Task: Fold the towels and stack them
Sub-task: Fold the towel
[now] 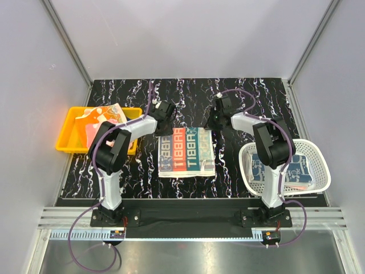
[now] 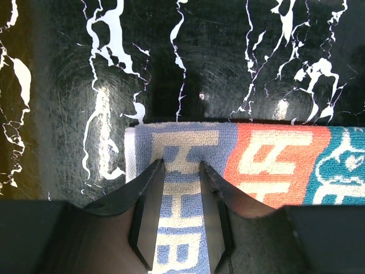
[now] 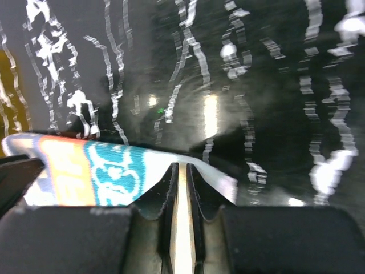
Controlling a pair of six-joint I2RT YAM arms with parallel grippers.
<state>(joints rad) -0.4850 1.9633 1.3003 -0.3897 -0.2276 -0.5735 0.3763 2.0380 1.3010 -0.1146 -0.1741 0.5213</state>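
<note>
- Top view, right of centre: white mesh basket [image 1: 324, 171] holding blue-and-white printed cloths [image 1: 293, 171].
- Frame centre: towel [image 1: 187, 151], folded and lying flat on the black marbled table [image 1: 256, 97]. It has blue, orange and teal stripes with white lettering.
- Left of centre: yellow tray [image 1: 65, 141] with an orange-and-pink cloth heap [image 1: 101, 117] in it.
- Upper edge of the towel, left corner: left gripper [image 2: 181, 165]. Its wrist view shows the fingers clearly parted over the blue stripe, with the pile showing flat between them. It is released and grips nothing.
- Upper edge of the towel, right corner: right gripper [image 3: 181, 166]. Its wrist view is blurred. The fingers are nearly together with a thin pale strip of towel between them, clenched on the towel's edge beside the teal stripe.
- Above the towel, only the table's marbling shows, with lamp glare.
</note>
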